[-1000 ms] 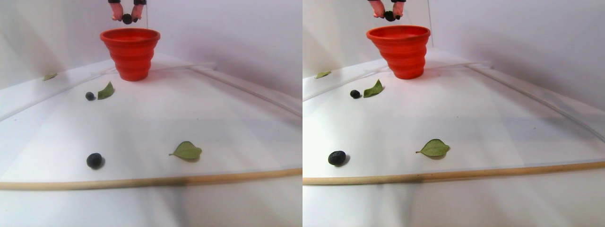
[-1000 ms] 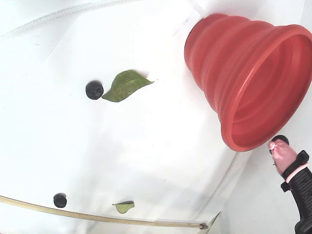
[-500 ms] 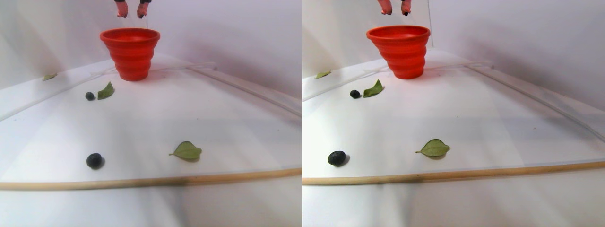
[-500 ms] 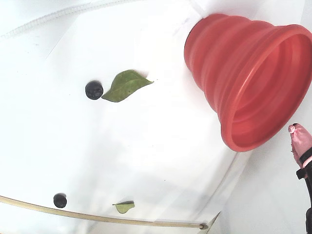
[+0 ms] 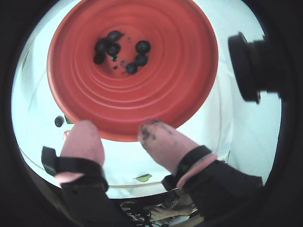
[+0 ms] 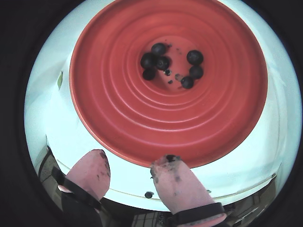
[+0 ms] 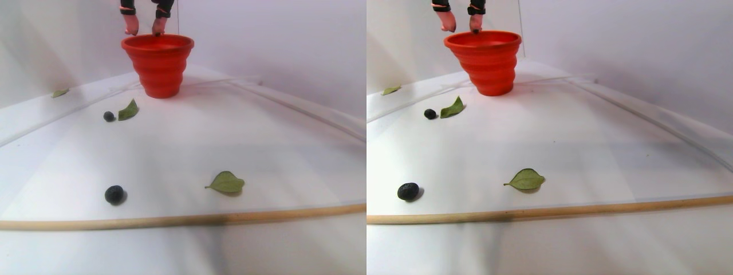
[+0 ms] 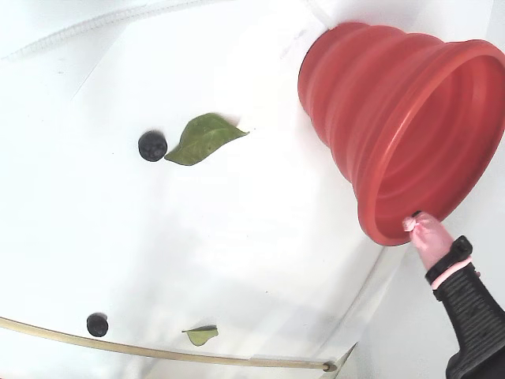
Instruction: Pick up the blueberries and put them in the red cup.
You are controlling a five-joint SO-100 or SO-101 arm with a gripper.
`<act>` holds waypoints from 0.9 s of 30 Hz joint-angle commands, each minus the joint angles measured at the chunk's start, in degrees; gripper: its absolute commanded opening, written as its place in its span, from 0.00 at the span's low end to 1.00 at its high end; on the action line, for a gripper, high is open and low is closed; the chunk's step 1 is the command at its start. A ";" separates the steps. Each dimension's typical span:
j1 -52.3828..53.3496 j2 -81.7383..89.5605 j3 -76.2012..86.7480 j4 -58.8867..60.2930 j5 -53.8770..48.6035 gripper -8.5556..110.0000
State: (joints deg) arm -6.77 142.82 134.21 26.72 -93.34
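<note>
Already you have several small blue-black berries (image 6: 161,61) lying in the big red ribbed silicone cup (image 6: 123,113). Your claw (image 6: 130,168) hangs spread and empty over its rim. Two berries remain on the white surface (image 7: 229,132): one beside a green leaf (image 7: 127,110), one (image 7: 114,194) near the wooden edge.

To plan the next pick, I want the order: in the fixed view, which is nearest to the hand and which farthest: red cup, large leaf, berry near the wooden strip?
1. red cup, touching the hand, right side.
2. large leaf, upper middle.
3. berry near the wooden strip, bottom left.

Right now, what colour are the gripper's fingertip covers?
Pale pink with dark smudges, on the fingertips of the gripper; clearest in a wrist view.
</note>
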 commanded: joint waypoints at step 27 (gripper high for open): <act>-12.74 15.64 13.27 6.06 -2.55 0.21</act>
State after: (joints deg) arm -18.37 154.51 147.30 32.70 -95.10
